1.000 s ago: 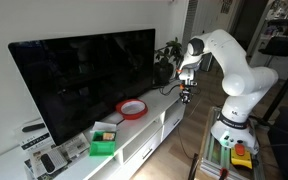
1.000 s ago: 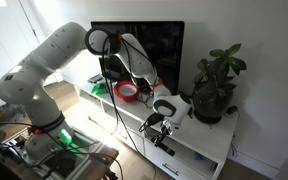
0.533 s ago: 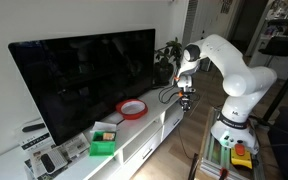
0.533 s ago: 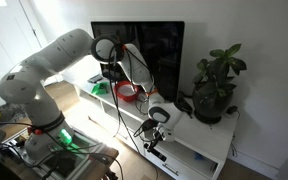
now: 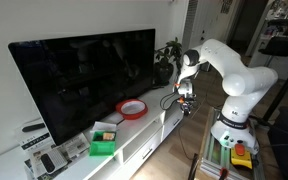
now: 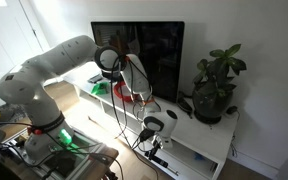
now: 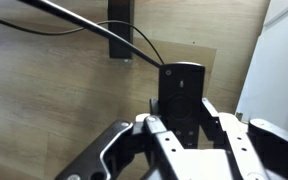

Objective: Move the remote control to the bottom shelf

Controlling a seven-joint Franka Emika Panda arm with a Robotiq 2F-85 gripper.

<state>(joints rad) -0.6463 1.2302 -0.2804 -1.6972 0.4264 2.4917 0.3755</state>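
The remote (image 7: 181,92) is pinched in the gripper (image 7: 179,122). In the wrist view it's a black bar sticking out between the two fingers (image 7: 144,126), and the jaws are closed onto its sides. Behind it there's just wood floor (image 7: 54,110), with a black cable (image 7: 104,28) running across the top and the white cabinet (image 7: 276,60) along the right edge.

In an exterior view the gripper (image 6: 152,142) hangs out in front of the cabinet (image 6: 199,138), lower than its top surface, so the remote is in the air and not resting on anything. It's too small there to pick out properly. I can partly make out the bottom shelf from one of the angles.

Further out, the arm (image 5: 234,70) reaches over from its base toward the plant (image 6: 214,85) end of the cabinet. On top are the TV (image 5: 84,75), a red-rimmed dish (image 5: 132,108) and a green box (image 5: 104,146).
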